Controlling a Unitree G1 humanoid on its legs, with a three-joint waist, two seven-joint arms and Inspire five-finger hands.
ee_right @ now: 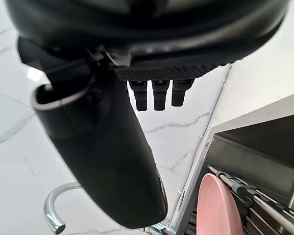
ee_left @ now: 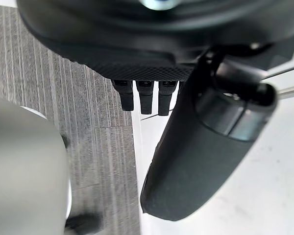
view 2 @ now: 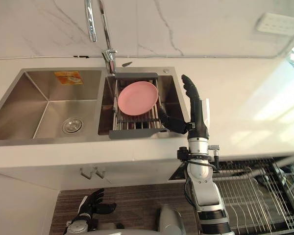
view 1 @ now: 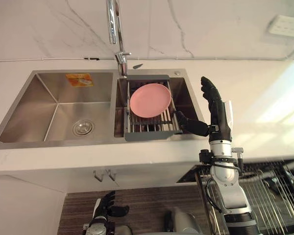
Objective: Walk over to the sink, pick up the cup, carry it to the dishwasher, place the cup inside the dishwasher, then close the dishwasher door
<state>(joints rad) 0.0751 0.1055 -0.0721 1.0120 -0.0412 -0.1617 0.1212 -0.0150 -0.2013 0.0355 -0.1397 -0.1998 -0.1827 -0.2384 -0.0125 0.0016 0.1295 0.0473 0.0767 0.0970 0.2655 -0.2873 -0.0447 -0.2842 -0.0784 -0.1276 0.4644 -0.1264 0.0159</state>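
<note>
Right hand (view 1: 215,111) wide open, empty, beside the dish rack (view 1: 149,133) with pink plate (view 1: 150,100).

A plate (view 1: 150,100) lies on a rack (view 1: 149,133) apparently across the right basin (view 1: 185,95), faucet (view 1: 112,24) behind.

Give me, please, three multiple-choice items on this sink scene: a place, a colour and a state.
1. Where is the plate? A) in the left basin B) in the rack in the right basin C) on the counter
2. What colour is the plate? A) blue B) pink C) white
3. How is the right hand? A) shut on the plate B) shut on the tap C) open, empty
1 B: it sits in that rack. 2 B: it is plainly pink. 3 C: its fingers are straight, holding nothing.
</note>
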